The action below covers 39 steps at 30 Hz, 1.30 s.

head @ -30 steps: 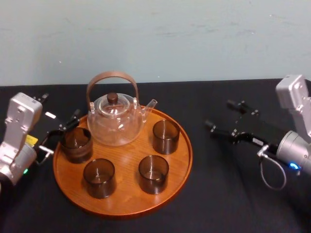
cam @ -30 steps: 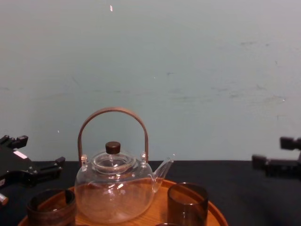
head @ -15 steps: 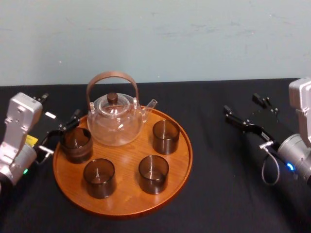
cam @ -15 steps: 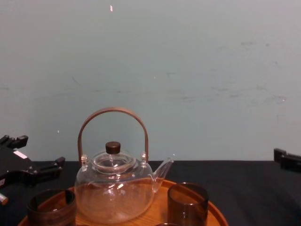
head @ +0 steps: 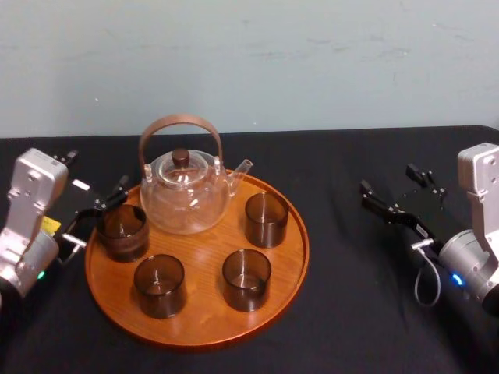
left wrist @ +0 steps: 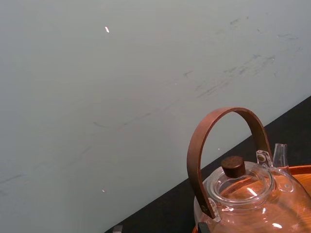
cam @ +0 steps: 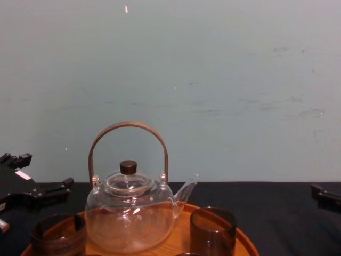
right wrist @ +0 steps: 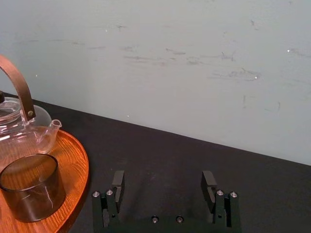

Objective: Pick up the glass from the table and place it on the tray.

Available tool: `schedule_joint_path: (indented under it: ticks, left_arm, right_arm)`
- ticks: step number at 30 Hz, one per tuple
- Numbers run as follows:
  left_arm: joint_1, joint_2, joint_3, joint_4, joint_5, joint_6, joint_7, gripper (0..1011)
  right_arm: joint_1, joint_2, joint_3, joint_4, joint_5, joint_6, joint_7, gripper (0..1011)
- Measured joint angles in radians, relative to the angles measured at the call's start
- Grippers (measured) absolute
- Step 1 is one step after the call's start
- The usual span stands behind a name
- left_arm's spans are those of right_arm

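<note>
The right hand [head: 387,178] has drawn back rightward, spread and empty, while the left hand [head: 97,169] waits spread beside the glass [head: 122,231] on the tray's [head: 300,251] left edge (placing looks done), so it should next withdraw clear.

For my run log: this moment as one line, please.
tray: four glasses, teapot | left claw: open, by tray's left edge | right claw: open, empty, over table

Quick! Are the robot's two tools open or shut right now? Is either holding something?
Left tool: open, holding nothing, beside the tray.
Right tool: open, holding nothing, off to the tray's right.
</note>
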Motion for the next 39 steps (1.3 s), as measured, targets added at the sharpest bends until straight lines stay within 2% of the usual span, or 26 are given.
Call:
schedule_joint_path:
  ticks: [39]
  left_arm:
    - [0.000, 0.000, 0.000, 0.000, 0.000, 0.000, 0.000, 1001]
  right_arm:
    - [0.001, 0.004, -0.002, -0.004, 0.004, 0.002, 0.001, 1002]
